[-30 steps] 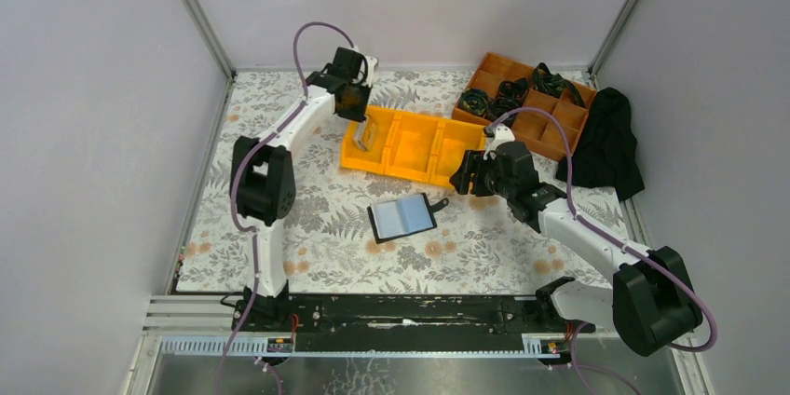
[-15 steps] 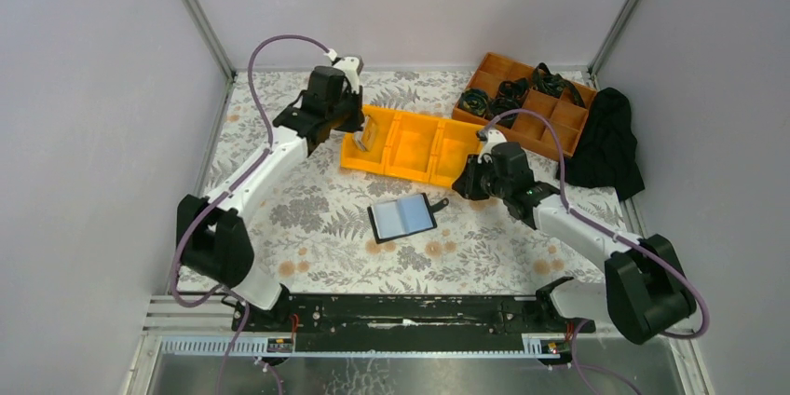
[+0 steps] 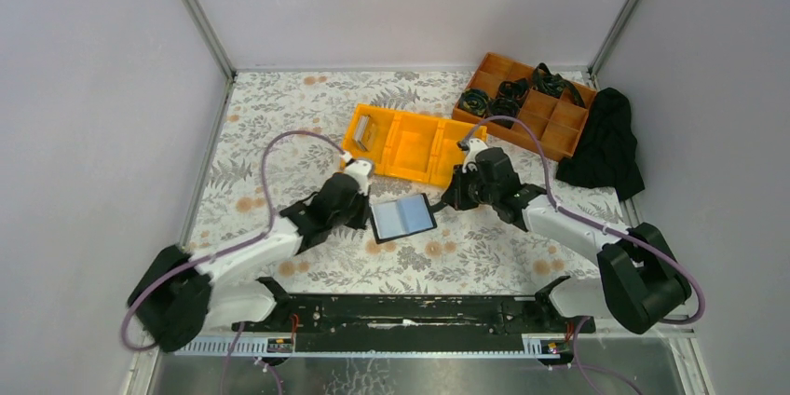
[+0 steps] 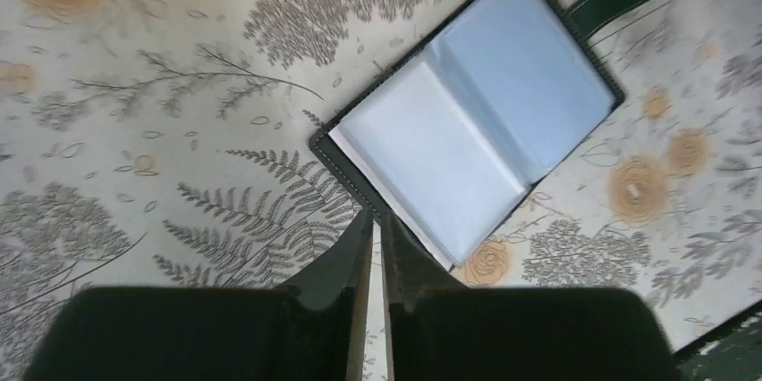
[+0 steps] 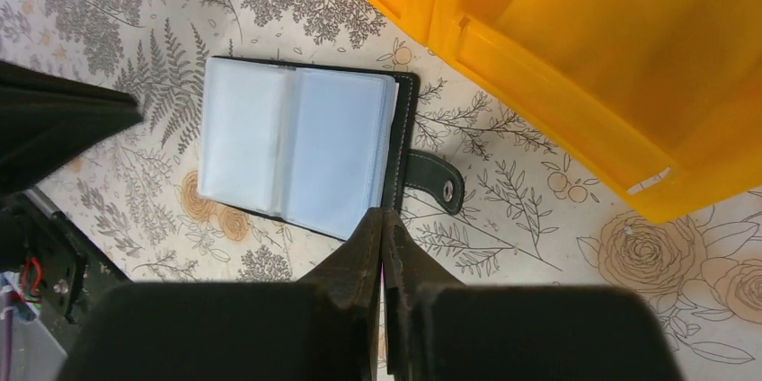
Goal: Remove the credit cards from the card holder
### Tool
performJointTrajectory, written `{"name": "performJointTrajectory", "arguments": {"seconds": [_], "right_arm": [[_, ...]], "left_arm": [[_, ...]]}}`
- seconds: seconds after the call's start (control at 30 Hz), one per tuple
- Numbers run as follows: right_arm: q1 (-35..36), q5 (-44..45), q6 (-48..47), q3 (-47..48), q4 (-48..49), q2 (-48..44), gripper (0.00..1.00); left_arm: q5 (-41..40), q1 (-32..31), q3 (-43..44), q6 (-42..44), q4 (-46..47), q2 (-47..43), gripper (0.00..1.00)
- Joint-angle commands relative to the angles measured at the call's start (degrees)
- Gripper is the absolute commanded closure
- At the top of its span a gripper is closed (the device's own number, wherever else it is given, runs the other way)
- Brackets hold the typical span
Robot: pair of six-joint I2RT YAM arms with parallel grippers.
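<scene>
Top external view: the card holder (image 3: 402, 217) lies open, sleeves up, on the surface between the 2 arms, just in front of the yellow bin (image 3: 415, 145). The left gripper (image 3: 365, 211) is clenched almost shut on nothing, with its tips at the holder's left edge. The right gripper (image 3: 449, 197) is clenched fully and empty, its tips beside the snap strap (image 5: 436, 185). A few pale cards lie in the bin's left-end compartment.

The main risk, I judge, is that the holder looks light and nothing pins it down. A closed tip nudging an edge could slide or spin it, or flip a cover shut. The sleeves are glossy and pale, so any cards inside are hard to tell from the plastic. A pinch may seize a sleeve and lift the whole holder instead.
</scene>
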Motion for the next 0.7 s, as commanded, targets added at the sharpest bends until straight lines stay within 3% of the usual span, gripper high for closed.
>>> {"name": "performJointTrajectory", "arguments": {"seconds": [0.0,0.03,0.07,0.1,0.13,0.2,0.4,0.53,0.67], "right_arm": [[1.5,3.8,-1.0,1.6,0.8,0.9,0.81],[1.5,4.6,-0.9,1.4,1.3,1.5,0.71],[1.6,5.3,-0.9,1.2,1.7,2.2,0.63],[1.6,5.9,-0.9,1.0,2.2,2.9,0.54],[1.7,6.4,-0.6,0.9,2.8,3.6,0.49],[2.0,6.8,-0.1,0.6,3.8,4.6,0.44],[4.8,8.4,1.3,1.3,6.0,8.2,0.45],[5.5,10.0,1.7,1.7,6.2,9.9,0.49],[5.5,12.6,1.1,1.4,5.6,9.6,0.62]], "left_arm": [[-9.7,-1.0,-7.4,-3.1,17.2,-16.4,0.81],[-11.1,-1.0,-9.6,-3.8,20.7,-19.5,0.6],[-12.2,-1.1,-11.3,-4.2,22.7,-22.0,0.3],[-12.7,-1.0,-12.4,-3.6,23.7,-23.7,0.1],[-12.8,-1.0,-12.7,-3.3,23.7,-24.6,0.01],[-12.4,-1.0,-12.8,-3.9,23.8,-24.9,0.0],[-10.2,-1.0,-15.8,-10.1,31.3,-24.0,0.0],[-10.1,-1.0,-13.6,-7.8,28.6,-21.5,0.0],[-10.0,-1.0,-14.1,-7.0,31.1,-19.9,0.0]]}}
